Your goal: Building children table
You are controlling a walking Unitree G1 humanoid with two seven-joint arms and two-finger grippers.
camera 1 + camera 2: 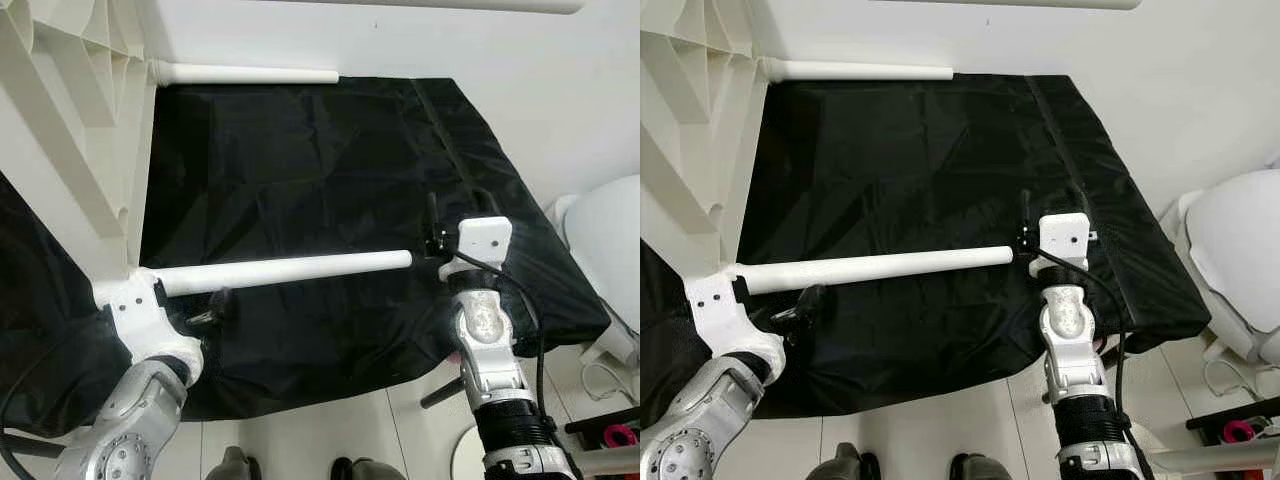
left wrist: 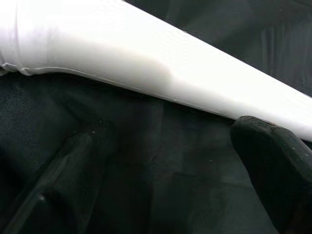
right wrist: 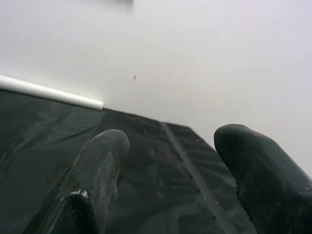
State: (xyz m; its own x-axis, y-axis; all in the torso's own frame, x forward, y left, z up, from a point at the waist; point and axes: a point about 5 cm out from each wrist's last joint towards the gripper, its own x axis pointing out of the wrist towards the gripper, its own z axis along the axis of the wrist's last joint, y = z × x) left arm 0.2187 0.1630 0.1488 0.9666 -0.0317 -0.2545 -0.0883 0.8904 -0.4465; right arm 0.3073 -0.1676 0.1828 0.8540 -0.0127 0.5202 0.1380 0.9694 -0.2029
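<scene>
Down at the bottom edge, the robot's own dark feet (image 1: pixel 350 467) stand on pale floor tiles (image 1: pixel 330 425), right at the edge of a crinkled black fabric sheet (image 1: pixel 300 160) spread over a raised surface against the white wall (image 1: pixel 560 90).

Lying across that sheet is a long, smooth white plastic table leg (image 1: pixel 290 270), its near end beside the left end effector (image 2: pixel 161 180), its free end pointing towards the right end effector (image 3: pixel 170 165). From the left wrist view the two black fingers (image 2: pixel 273 161) are spread apart with the leg passing just beyond their tips, not gripped. The right end effector hovers above the sheet near the leg's free end, its fingers (image 3: pixel 102 161) also parted and holding nothing.

On the left stands a white ribbed moulded plastic table panel (image 1: pixel 70 120), tilted up on edge, with a second white tubular leg (image 1: pixel 250 74) sticking out from it along the wall.

That leg looks light and rigid, a hollow tube by the look of it, and glossy enough to slip on the slick fabric. I'd say the safest hold is around the shaft close to the thicker collar end, squarely across its width, so it doesn't twist away when lifted together with the panel.
</scene>
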